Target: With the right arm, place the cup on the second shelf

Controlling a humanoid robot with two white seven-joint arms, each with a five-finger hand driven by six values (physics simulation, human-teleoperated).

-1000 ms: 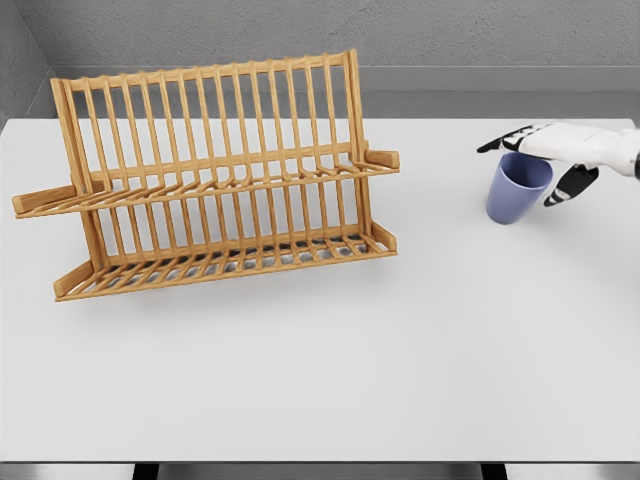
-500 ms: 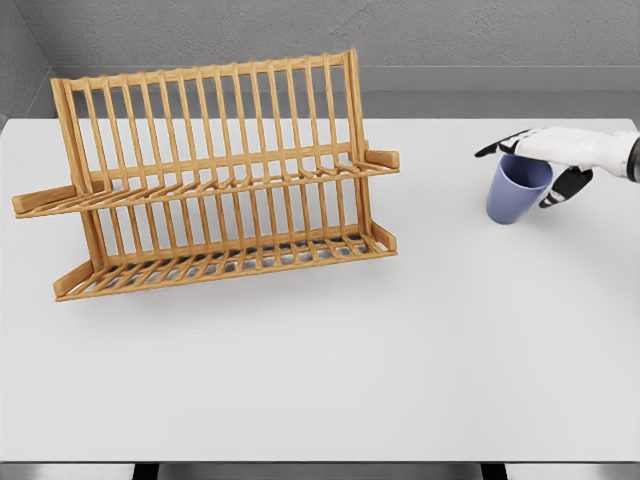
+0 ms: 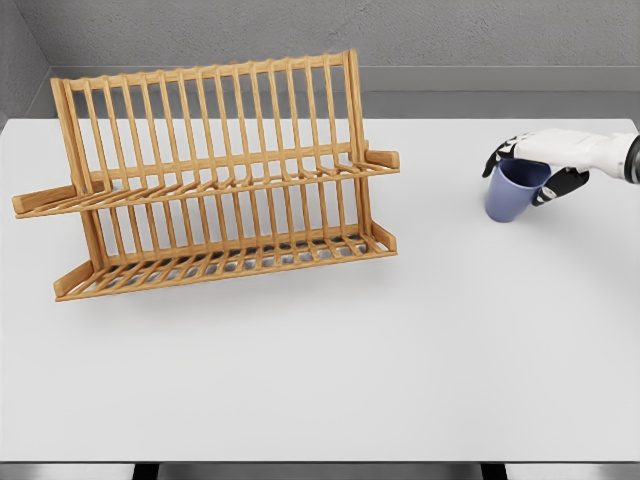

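1 cup (image 3: 514, 191), 1 rack (image 3: 215, 175). R hand (image 3: 545, 160) fingers now curled onto cup rim, gripping; cup barely shifted vs before.

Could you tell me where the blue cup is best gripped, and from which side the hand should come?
Probably at the rim, from above and the right. The blue cup leans with its open mouth facing up toward the right hand, whose fingers already curl around that rim; the tapered wall below offers a less secure hold.
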